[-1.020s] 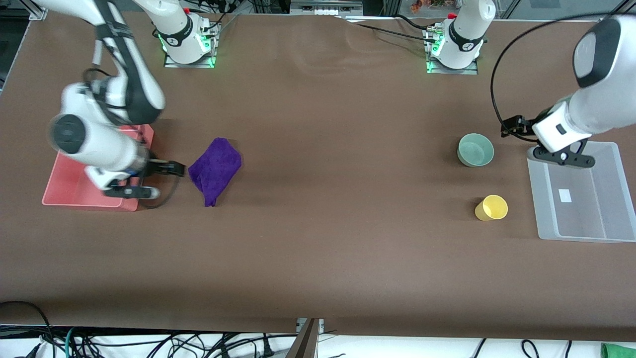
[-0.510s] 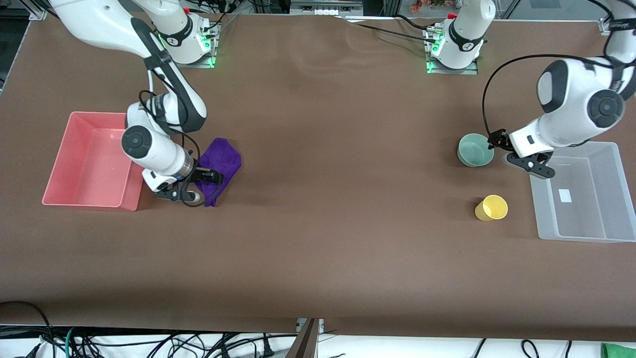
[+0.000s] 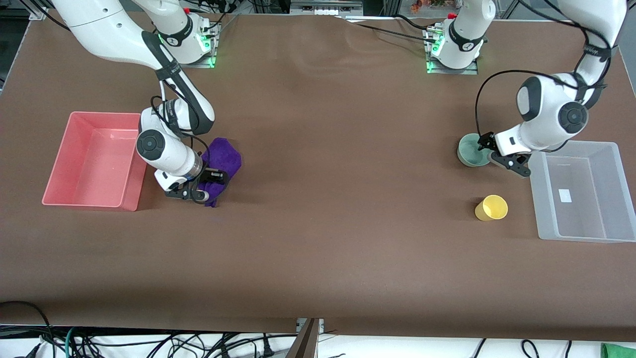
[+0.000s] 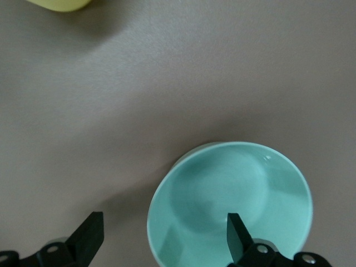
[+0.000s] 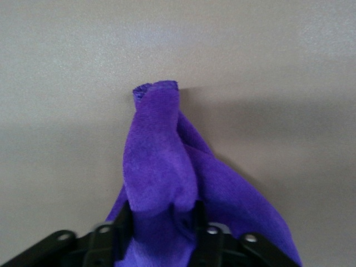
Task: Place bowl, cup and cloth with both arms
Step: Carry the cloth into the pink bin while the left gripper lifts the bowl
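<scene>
The purple cloth [image 3: 226,156] lies on the table beside the pink bin. My right gripper [image 3: 211,185] is down on the cloth's end nearer the front camera and half open, closing around a raised fold of it [image 5: 158,167], with the cloth still resting on the table. The teal bowl [image 3: 468,149] stands upright toward the left arm's end. My left gripper [image 3: 489,155] is open and low at its rim; in the left wrist view one finger [image 4: 238,240] is inside the bowl [image 4: 233,189] and the other outside. The yellow cup [image 3: 492,208] stands nearer the front camera than the bowl and also shows in the left wrist view [image 4: 61,3].
A pink bin [image 3: 94,164] sits at the right arm's end of the table, right beside the cloth. A clear plastic bin [image 3: 579,199] sits at the left arm's end, close to the bowl and cup.
My right gripper moved from the pink bin's edge onto the cloth and began closing around a fold. My left gripper moved from over the clear bin down to the bowl's rim.
</scene>
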